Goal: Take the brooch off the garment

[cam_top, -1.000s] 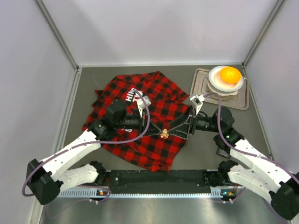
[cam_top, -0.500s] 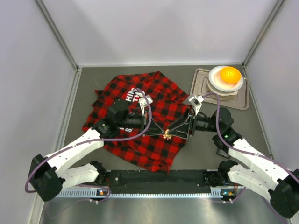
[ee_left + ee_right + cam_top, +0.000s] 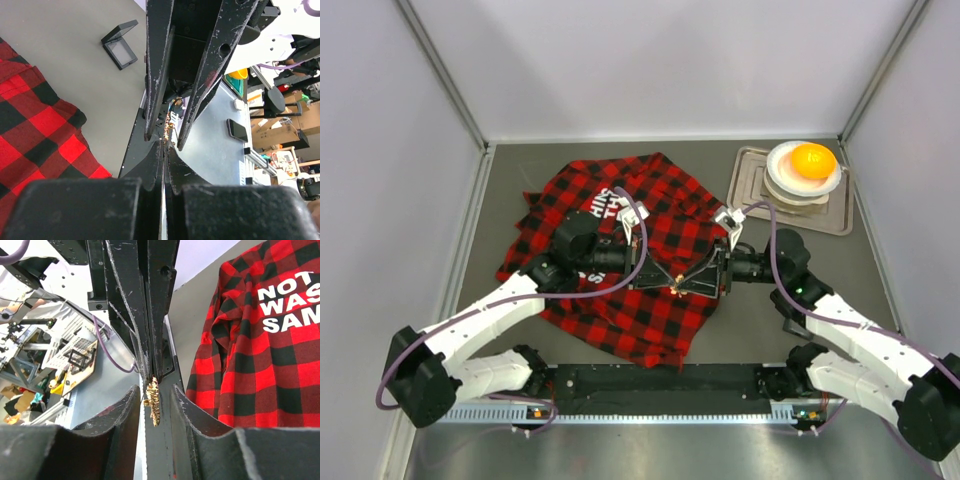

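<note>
We are logging the brooch [image 3: 152,402] hanging over the shirt [image 3: 620,318], the left gripper [image 3: 667,288] pinching its edge and the right gripper [image 3: 684,289] straddling it slightly parted, seemingly to take over.

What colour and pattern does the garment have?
The garment is red-and-black checked plaid; the right wrist view shows it best.

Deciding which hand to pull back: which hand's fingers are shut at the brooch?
The left hand: its fingers are pressed together at the brooch, while the right hand has its fingers apart on either side of it.
</note>
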Robot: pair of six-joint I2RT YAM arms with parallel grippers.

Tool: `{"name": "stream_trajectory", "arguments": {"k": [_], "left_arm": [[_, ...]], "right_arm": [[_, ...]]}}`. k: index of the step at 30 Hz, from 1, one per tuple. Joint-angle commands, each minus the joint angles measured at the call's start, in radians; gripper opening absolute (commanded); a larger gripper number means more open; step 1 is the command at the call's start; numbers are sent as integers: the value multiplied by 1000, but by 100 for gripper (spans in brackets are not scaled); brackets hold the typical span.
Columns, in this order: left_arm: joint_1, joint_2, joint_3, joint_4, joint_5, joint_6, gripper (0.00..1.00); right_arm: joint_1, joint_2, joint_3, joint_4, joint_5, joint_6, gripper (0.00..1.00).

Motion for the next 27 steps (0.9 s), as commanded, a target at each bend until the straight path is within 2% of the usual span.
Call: {"name": "stream_trajectory", "arguments": {"k": [1, 7, 12, 15, 16, 17, 20, 24, 25, 27], "left_arm": [[-1, -4, 45, 29, 0, -12, 0], [-1, -4, 44, 45, 3, -32, 0], [-1, 7, 38, 108, 34, -119, 0], [-1, 16, 36, 128, 43, -158, 0], [-1, 21, 36, 130, 43, -165, 0], [-1, 22, 35, 134, 43, -179, 0], [-1, 30, 29, 133, 28, -201, 0], [-1, 41, 22, 131, 0, -210, 0], [-1, 42, 16, 142, -1, -216, 0], [-1, 45, 12, 156, -6, -235, 0]], "right_arm": [[15, 3, 26, 16, 6, -47, 29], [13, -5, 18, 21, 20, -46, 22], [13, -10, 12, 14, 38, -62, 17], [16, -11, 12, 28, 49, -55, 10], [18, -13, 10, 39, 54, -49, 3], [19, -11, 9, 48, 64, -41, 2], [39, -13, -4, 99, 104, 0, 3], [72, -20, -13, 120, 179, 54, 9], [78, -23, -13, 114, 199, 57, 14], [88, -26, -20, 117, 245, 77, 16]]}}
